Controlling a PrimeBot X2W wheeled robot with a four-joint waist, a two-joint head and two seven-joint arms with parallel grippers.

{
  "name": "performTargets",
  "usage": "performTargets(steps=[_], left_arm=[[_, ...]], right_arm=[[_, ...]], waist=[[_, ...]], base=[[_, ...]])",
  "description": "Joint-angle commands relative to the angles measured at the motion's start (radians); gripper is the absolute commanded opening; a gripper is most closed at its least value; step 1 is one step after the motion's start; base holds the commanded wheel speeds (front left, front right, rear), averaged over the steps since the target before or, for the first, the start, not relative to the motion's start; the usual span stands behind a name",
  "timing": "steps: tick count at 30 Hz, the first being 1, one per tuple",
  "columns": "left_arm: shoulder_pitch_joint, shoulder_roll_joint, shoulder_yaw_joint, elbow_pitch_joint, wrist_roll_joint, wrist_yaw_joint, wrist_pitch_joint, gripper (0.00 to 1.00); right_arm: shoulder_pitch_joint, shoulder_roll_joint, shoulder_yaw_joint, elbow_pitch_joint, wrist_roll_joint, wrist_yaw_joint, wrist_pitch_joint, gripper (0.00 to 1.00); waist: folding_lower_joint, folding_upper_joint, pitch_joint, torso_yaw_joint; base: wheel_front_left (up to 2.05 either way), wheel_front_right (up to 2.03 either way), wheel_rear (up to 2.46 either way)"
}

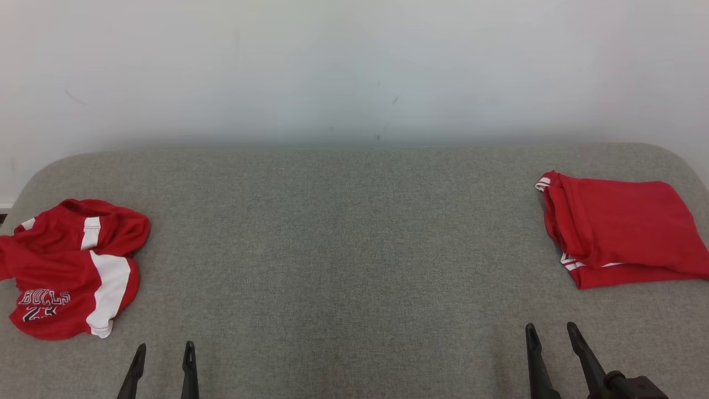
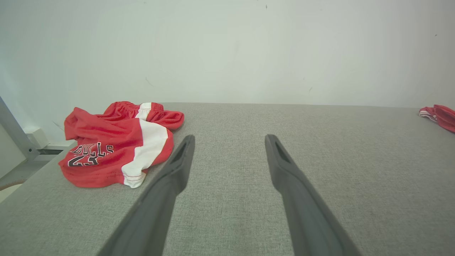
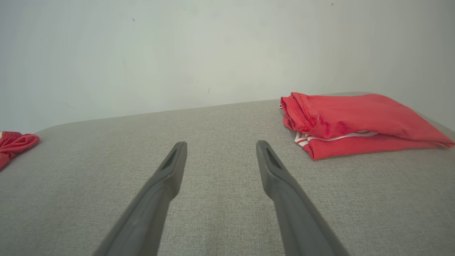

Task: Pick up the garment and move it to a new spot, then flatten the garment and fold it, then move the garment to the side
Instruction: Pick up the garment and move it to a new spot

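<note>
A crumpled red and white garment with "BULLS 23" printed on it lies at the left end of the grey padded table; the left wrist view has the garment left of my fingers. A folded red garment rests at the right end, also seen as the folded garment in the right wrist view. My left gripper is open and empty near the front edge, right of the crumpled garment. My right gripper is open and empty, in front of the folded garment.
A white wall rises behind the table. The table's left end drops off beside a grey metal bar and a white fitting. Bare grey cloth lies between the two garments.
</note>
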Motion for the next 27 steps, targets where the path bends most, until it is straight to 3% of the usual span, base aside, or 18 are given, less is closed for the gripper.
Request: performTargets(steps=[1, 27], left_arm=[[0.006, -0.002, 0.0, -0.003, -0.005, 0.006, -0.002, 1.0], [0.012, -0.002, -0.003, 0.007, -0.004, 0.004, -0.002, 1.0]], right_arm=[[0.014, 0.001, 0.0, 0.003, -0.005, 0.001, -0.001, 1.0], [0.023, 0.001, -0.003, 0.015, 0.004, 0.001, -0.001, 1.0]], waist=[[0.0, 0.0, 0.0, 0.0], [0.0, 0.0, -0.004, 0.012]], base=[[0.0, 0.0, 0.0], [0.0, 0.0, 0.0]])
